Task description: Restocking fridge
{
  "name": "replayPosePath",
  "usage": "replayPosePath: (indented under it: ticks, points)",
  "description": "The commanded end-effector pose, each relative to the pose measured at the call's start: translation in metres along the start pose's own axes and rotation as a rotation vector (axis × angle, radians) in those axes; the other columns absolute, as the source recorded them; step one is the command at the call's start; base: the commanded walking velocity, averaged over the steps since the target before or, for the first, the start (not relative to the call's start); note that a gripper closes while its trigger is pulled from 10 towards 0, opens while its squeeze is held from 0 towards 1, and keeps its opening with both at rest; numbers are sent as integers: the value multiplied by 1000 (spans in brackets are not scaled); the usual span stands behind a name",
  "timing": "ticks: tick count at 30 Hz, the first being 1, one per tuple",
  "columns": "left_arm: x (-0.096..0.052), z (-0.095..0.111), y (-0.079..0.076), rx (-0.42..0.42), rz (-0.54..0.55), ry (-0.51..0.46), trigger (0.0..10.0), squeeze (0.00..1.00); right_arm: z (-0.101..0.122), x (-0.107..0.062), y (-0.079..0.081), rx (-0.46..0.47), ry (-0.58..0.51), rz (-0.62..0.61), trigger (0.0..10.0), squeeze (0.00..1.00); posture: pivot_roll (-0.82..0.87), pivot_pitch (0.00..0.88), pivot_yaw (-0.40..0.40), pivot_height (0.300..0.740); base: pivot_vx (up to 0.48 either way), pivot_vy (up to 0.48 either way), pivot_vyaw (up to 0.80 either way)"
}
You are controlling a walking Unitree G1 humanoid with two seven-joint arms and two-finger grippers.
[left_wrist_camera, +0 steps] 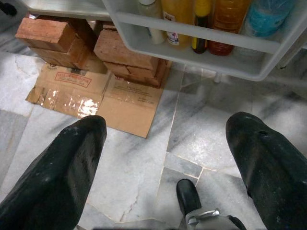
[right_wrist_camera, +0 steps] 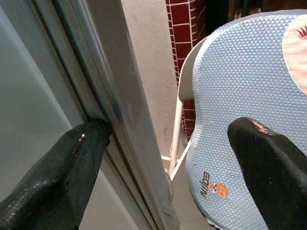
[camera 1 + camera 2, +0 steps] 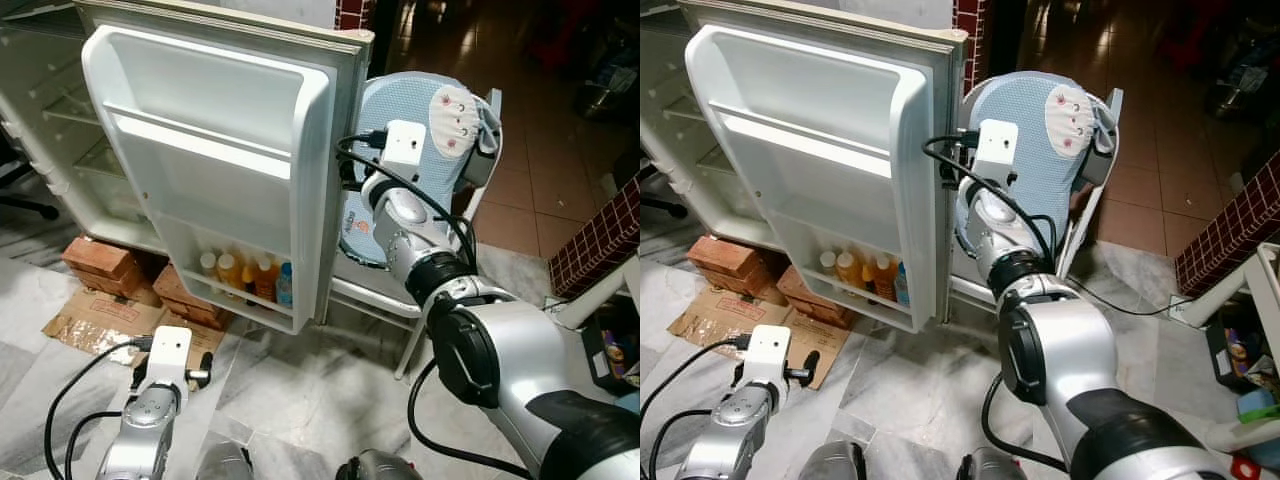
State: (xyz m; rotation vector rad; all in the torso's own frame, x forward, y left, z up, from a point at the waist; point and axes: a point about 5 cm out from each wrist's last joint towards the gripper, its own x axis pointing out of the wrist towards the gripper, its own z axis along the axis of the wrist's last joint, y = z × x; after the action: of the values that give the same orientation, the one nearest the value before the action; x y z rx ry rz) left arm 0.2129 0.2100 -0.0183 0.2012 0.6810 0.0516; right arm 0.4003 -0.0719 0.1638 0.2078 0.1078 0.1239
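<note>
Nearest the robot, the left gripper is held low over the marble floor with its fingers spread wide and nothing between them. Just beyond it lie a flattened sheet of cardboard and a stack of bricks beside the foot of the fridge.

Further out, the fridge door stands swung open, its long axis upright and its inner face turned toward the robot. Its bottom door shelf carries a row of upright bottles, with the shelves above bare. The door is judged stiff and fairly heavy, pivoting on its hinge; the smooth free edge is probably the best place for a hold, away from the loaded shelf. The bottles look like light plastic, likely slippery, best taken round the body.

At that free edge the right gripper is spread, one finger touching the inner seal and the other out by a padded blue chair standing behind the door; no firm clamp is seen.
</note>
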Motion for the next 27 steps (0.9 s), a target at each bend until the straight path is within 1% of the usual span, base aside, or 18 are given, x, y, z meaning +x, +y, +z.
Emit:
replayPosePath:
  ticks: [1, 27]
  points:
    - [-3, -1, 5, -7, 18, 20, 10000, 0, 57, 5, 39, -8, -222, 141, 10000, 0, 150, 0, -123, 740, 0, 0, 0]
    - [-3, -1, 5, -7, 18, 20, 10000, 0, 57, 5, 39, -8, -222, 141, 10000, 0, 150, 0, -123, 740, 0, 0, 0]
